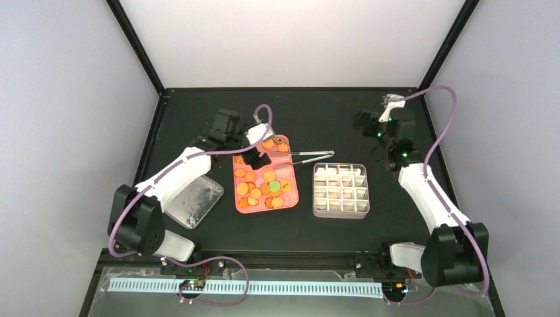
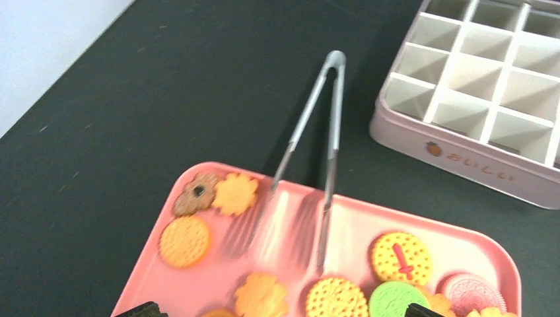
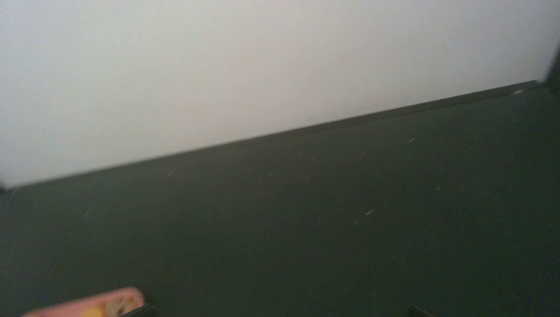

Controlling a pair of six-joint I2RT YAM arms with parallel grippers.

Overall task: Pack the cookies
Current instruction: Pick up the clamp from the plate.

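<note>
Nearest you in the top view, the left gripper point(image 1: 259, 158) is hovering over the tray's point(image 1: 296, 195) far end, mid-worktop, where the cookies point(image 1: 269, 176) are lying. The box point(image 1: 340, 214) beside it is sitting empty. The right gripper point(image 1: 363, 123) is hanging near the far right corner.

In the left wrist view its fingers point(image 2: 146, 308) are standing wide, holding nothing, with the tongs point(image 2: 335, 112) ahead.

In the right wrist view that gripper is gaping too.

You're likely starting the first pick, and it calls for grasping the tongs.
</note>
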